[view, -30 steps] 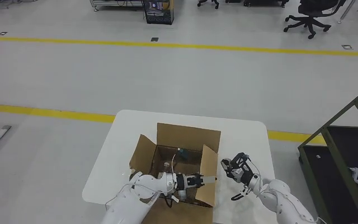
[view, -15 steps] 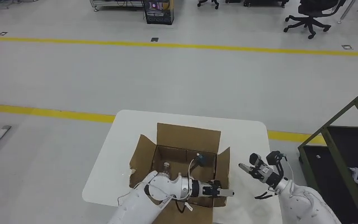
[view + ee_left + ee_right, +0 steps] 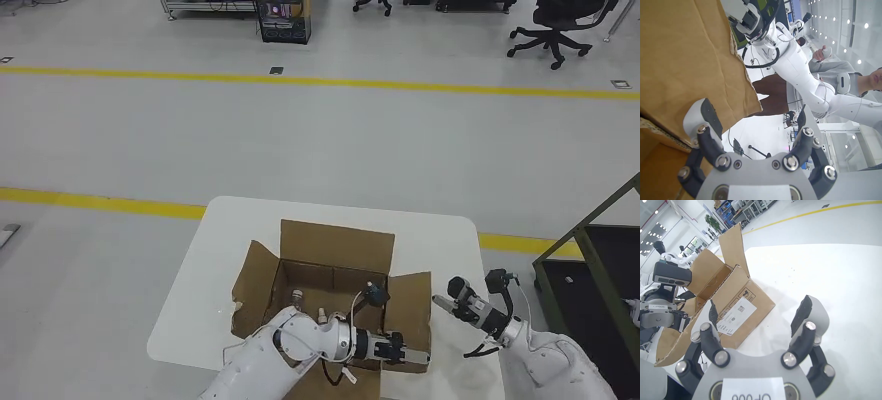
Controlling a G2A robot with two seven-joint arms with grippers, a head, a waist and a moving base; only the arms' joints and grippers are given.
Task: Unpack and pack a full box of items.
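Cardboard, brown and corrugated, makes up the box [image 3: 335, 243], which stands on the white table [image 3: 230, 250] with its flaps folded open. Inside, near its left wall, sit two small pale items [image 3: 297, 296], too small to identify. A white label [image 3: 736, 317] is stuck to the box's outer wall facing the right gripper [image 3: 759, 308]. It carries a square code and unreadable fine print, and handling symbols are printed above it. That gripper hangs spread wide and empty just right of the box. The left gripper [image 3: 753, 111], also wide apart and empty, is at the box's right flap [image 3: 687, 56].
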